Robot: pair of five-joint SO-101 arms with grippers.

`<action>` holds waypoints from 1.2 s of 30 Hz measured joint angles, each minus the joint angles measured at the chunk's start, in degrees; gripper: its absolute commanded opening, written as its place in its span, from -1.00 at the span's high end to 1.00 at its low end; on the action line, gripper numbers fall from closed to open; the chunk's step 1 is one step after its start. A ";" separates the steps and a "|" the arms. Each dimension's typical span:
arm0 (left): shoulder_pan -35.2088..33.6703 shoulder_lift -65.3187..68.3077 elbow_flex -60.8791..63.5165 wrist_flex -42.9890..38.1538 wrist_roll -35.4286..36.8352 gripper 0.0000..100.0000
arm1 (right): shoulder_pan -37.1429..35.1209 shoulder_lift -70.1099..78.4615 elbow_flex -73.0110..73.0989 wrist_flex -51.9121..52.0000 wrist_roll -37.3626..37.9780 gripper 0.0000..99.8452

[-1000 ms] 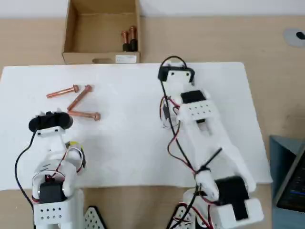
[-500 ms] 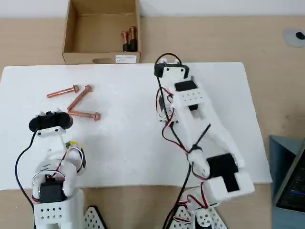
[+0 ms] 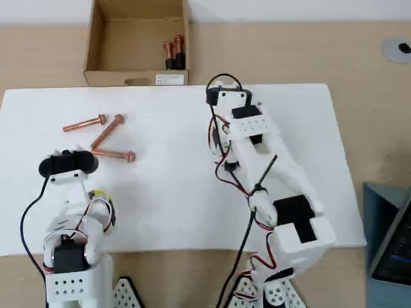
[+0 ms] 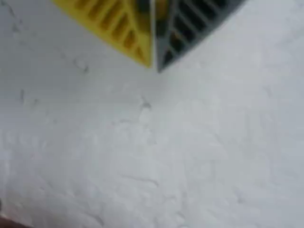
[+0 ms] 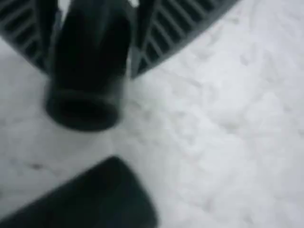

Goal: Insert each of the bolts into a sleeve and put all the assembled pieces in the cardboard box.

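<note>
Three copper bolts lie loose on the white mat (image 3: 167, 192): one (image 3: 83, 123), a slanted one (image 3: 107, 131) and one (image 3: 113, 154) nearest the left arm (image 3: 67, 163). My left gripper (image 4: 153, 64) hovers close over bare mat, its yellow and black fingertips shut with nothing between them. My right gripper (image 5: 90, 52) is shut on a black sleeve (image 5: 88, 76) held open end down just above the mat. A second black sleeve (image 5: 90, 199) lies on the mat beside it. The right arm (image 3: 257, 138) stretches over the mat's middle. The cardboard box (image 3: 103, 76) holds two assembled pieces (image 3: 173, 52).
The box stands off the mat's far edge, on the wooden table (image 3: 289, 54). A dark device (image 3: 388, 244) sits at the right edge and a grey disc (image 3: 397, 49) at the far right. Bare mat lies between the two arms.
The right arm has swung left, its wrist shifting slightly towards the box and its elbow moving left. The left arm and the loose bolts have stayed put.
</note>
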 measured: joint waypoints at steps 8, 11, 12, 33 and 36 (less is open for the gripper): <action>0.00 0.00 0.00 0.00 0.00 1.00 | -0.09 0.53 -3.52 1.67 0.00 0.98; 0.00 0.00 0.00 0.00 0.00 1.00 | -0.09 0.53 -8.00 5.98 0.00 0.98; 0.00 0.00 0.00 0.00 0.00 1.00 | -0.09 0.53 -9.93 7.91 0.00 0.98; 0.00 0.00 -0.70 0.00 -1.85 1.00 | -0.18 -34.73 -20.48 29.19 -2.46 0.98; 0.00 0.00 -3.87 0.00 -2.29 1.00 | -0.18 -42.55 -15.91 29.19 -3.69 0.98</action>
